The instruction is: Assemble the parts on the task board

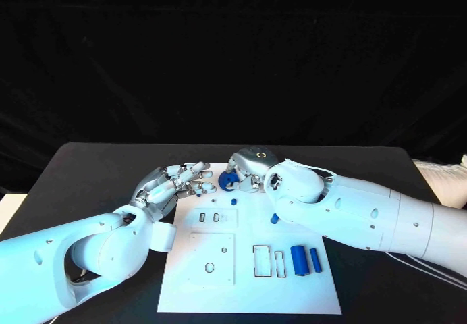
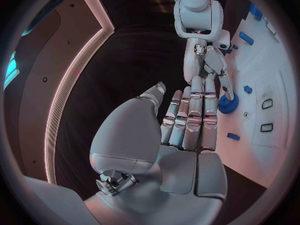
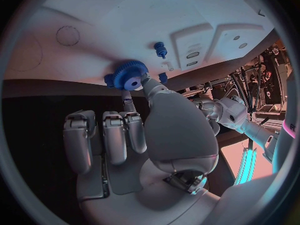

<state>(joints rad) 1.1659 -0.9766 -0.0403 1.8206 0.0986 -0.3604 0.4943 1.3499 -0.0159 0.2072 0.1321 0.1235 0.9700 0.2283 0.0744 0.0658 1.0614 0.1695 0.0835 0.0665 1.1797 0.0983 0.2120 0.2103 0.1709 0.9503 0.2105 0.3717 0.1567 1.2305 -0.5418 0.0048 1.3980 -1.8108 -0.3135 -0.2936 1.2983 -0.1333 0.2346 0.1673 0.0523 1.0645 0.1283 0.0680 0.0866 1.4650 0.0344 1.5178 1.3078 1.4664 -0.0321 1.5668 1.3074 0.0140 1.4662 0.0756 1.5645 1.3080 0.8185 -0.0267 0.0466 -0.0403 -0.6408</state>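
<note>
Right hand pinches a blue gear at the far edge of the task board, its other fingers curled in. Left hand sits just beside the gear, fingers extended and slightly apart, holding nothing. Two blue cylinders lie on the board's near right part.

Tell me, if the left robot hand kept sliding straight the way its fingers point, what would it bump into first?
Probably the right robot hand, which touches the blue gear at the task board's far edge. The left robot hand points at them with open fingers; depth is hard to judge, so it might brush the gear first.
</note>
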